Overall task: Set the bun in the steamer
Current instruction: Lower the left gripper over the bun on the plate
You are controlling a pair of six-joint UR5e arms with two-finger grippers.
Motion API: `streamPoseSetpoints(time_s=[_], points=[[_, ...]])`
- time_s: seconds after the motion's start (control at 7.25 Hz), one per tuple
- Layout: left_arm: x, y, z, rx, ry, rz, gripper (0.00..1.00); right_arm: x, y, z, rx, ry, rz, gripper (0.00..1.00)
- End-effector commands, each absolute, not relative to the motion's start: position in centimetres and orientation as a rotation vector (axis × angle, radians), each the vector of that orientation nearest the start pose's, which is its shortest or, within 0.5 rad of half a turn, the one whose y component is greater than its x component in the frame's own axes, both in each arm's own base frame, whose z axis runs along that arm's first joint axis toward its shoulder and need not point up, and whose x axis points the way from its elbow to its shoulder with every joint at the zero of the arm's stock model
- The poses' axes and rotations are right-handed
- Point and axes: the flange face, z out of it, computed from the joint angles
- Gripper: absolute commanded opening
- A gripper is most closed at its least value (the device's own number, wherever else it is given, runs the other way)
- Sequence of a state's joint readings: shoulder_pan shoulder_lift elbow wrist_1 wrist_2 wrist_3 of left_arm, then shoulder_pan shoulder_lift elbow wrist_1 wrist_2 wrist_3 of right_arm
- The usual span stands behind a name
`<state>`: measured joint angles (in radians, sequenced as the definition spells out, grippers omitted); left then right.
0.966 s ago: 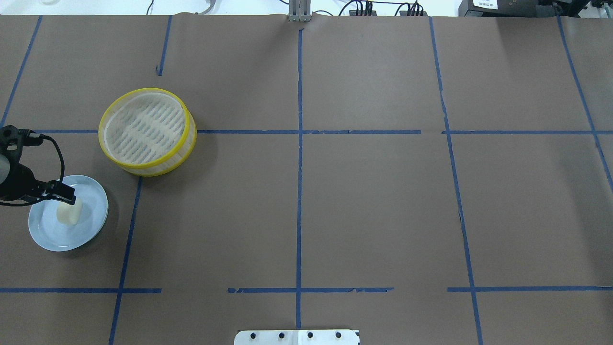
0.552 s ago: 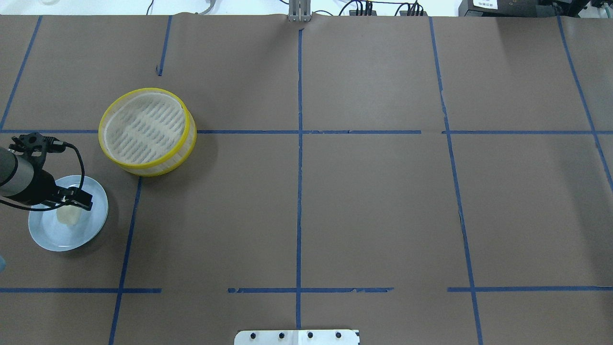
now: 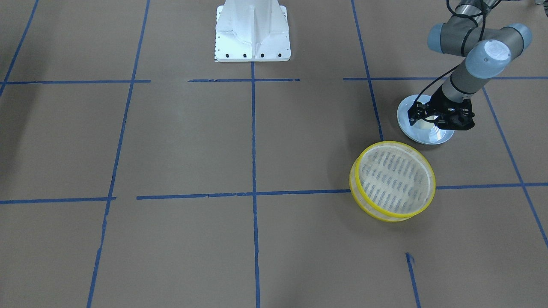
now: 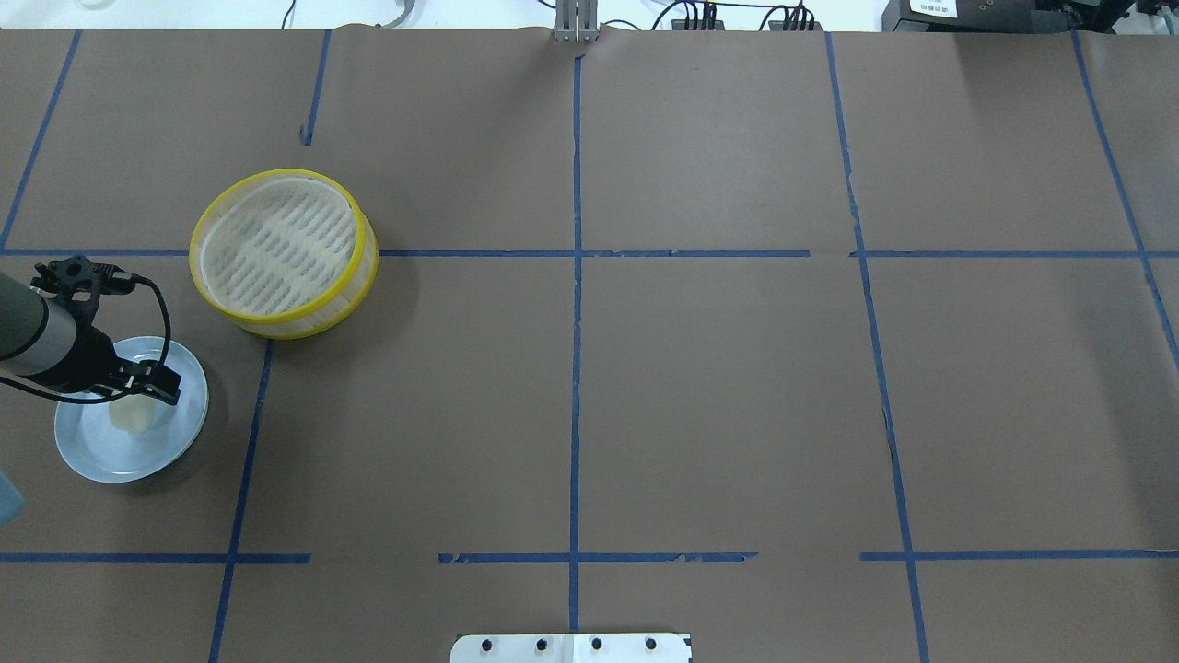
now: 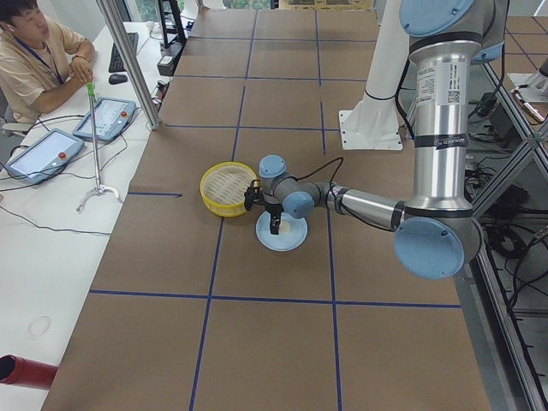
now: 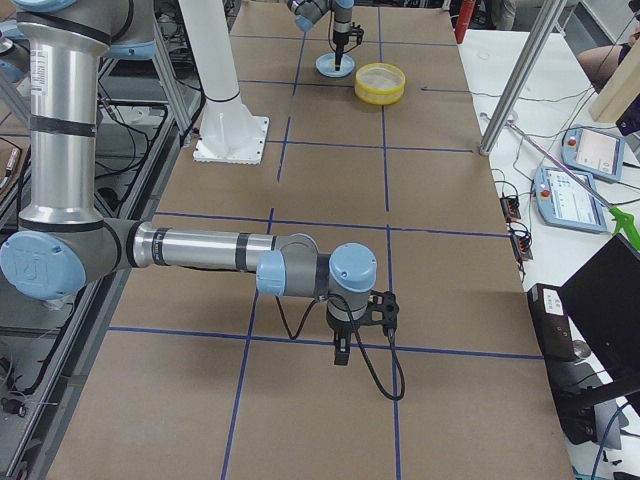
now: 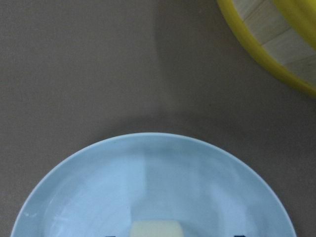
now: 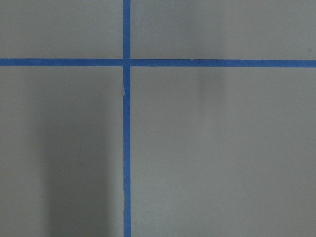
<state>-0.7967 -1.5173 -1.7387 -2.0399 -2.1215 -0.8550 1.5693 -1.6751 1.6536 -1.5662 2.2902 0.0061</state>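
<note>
Your table (image 4: 700, 368) is covered in brown paper and marked into squares with blue tape. The left arm (image 3: 475, 55) reaches out and down over the robot's left end of it. The right arm (image 6: 200, 248) is stretched low over the opposite end, well apart from everything you are working with.

The steamer (image 4: 276, 244) sits upright on the paper with nothing in it, its slatted base bare inside the yellow rim. Just beside it, on the side nearer the robot, you have the pale blue plate (image 4: 92, 451); the two are close but not touching.

The bun (image 4: 129, 419) lies on that plate, roughly at its middle.

Your left gripper (image 4: 145, 391) points down over the bun with its fingers spread. In the left wrist view a dark tip shows at either side of the bun along the bottom edge, each with a gap of plate between it and the bun, so nothing is gripped. The tips look close to the plate, though you cannot tell from these views whether they touch it.

The right gripper (image 6: 341, 352) hangs near a tape line, seen only from the side, so you cannot tell how its fingers stand.
</note>
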Motion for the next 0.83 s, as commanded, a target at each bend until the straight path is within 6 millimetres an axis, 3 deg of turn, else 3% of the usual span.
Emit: streamPoseSetpoints(time_s=[0.0, 0.69], points=[[28.7, -40.9, 55.7, -0.006, 0.783, 0.081, 0.82, 6.7, -44.6, 67.0, -0.019, -0.719, 0.01, 1.0], [28.0, -39.9, 56.8, -0.029, 0.772, 0.077, 0.68, 6.7, -44.6, 67.0, -0.019, -0.719, 0.01, 1.0]])
